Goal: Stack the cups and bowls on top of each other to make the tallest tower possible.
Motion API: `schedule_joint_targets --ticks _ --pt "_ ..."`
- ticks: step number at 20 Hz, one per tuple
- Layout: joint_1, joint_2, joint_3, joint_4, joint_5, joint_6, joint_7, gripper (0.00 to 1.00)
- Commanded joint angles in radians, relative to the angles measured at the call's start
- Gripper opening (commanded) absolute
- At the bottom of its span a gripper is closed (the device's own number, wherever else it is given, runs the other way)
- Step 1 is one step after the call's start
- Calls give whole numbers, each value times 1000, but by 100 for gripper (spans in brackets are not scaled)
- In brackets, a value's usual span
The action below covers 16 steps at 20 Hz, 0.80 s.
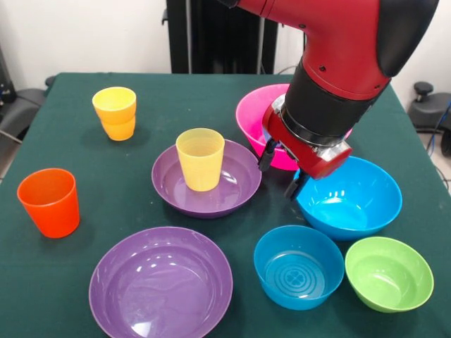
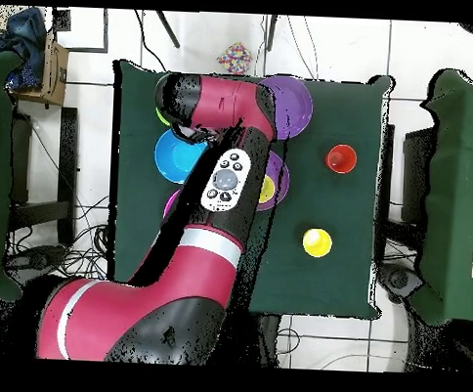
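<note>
My gripper [image 1: 280,170] is open and empty. It hangs between the big pink bowl [image 1: 252,116] and the big blue bowl [image 1: 352,201], just above their near rims. A pale yellow cup [image 1: 200,158] stands upright in one purple bowl [image 1: 169,186] at the table's middle. The second purple bowl [image 1: 161,282] lies empty at the front. Two amber-yellow cups [image 1: 115,113] are nested at the back left. The orange cup [image 1: 48,202] stands at the left. The small blue bowl [image 1: 299,266] and the small green bowl [image 1: 388,273] sit at the front right. The light blue cup is out of view.
The arm [image 2: 226,184] covers much of the overhead view, and hides the gripper there. The dark green table [image 1: 84,151] has an open stretch between the orange cup and the purple bowls. The robot's black pedestal [image 1: 211,35] stands at the far edge.
</note>
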Motion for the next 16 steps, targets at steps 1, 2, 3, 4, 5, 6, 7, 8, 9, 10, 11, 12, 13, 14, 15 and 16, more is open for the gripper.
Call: schedule_joint_targets --ticks 1,2,3,4,5,6,7,8,9,10,11,12,13,14,15,16 --pt "6 -15 71 19 -2 32 101 100" --pt "5 -14 72 16 0 36 103 100" --pt "4 -13 73 13 3 39 106 100" --pt "4 -13 72 9 4 43 109 100" --pt "4 -14 74 11 5 36 109 100" --pt "4 -16 73 15 6 33 111 100" --pt "4 -19 73 19 7 31 114 100" --pt "7 -26 68 19 7 45 116 100" --pt "9 -33 64 20 7 59 119 100" --pt "9 -40 60 13 8 79 119 100" --pt "9 -48 57 8 7 94 115 100" --pt "11 -52 55 2 10 111 120 100" --pt "13 -60 52 0 13 127 125 100" --pt "15 -69 49 -5 13 141 125 100" --pt "18 -79 44 -8 14 160 131 100" --pt "23 -88 39 -10 14 176 136 100"
